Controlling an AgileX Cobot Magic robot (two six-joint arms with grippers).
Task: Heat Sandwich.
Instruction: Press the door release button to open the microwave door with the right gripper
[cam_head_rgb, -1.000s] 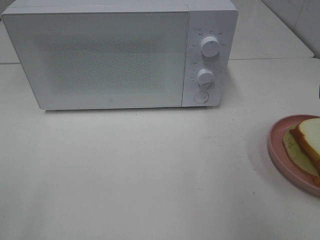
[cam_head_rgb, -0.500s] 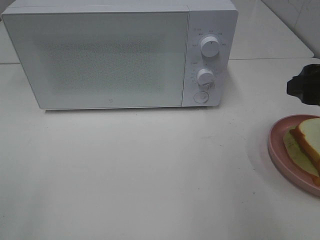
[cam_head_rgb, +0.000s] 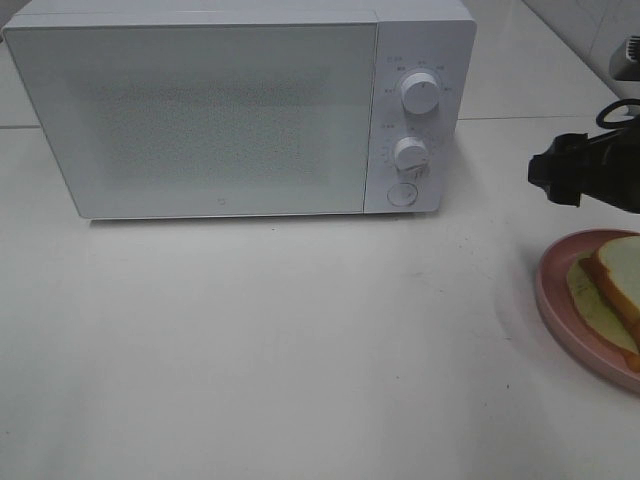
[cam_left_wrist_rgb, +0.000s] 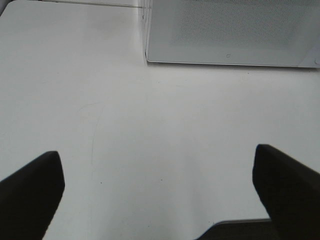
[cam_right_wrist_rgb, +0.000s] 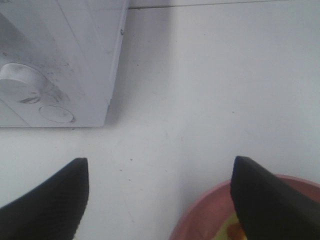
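Sandwich (cam_head_rgb: 620, 272) on pink plate (cam_head_rgb: 549, 292), near the spread right pincer (cam_head_rgb: 548, 178), apart.

We see a white microwave (cam_head_rgb: 220, 110), door shut, on the pale worktop (cam_head_rgb: 300, 350); a pink plate (cam_head_rgb: 549, 292) sits well right.

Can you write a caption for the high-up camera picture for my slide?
Closed white microwave on a table; a sandwich waits on its pink plate while the right gripper hovers nearby.

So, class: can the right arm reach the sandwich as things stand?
Probably yes. The right tool hangs open near the plate, and nothing stands between it and the sandwich; the microwave is off to the side.
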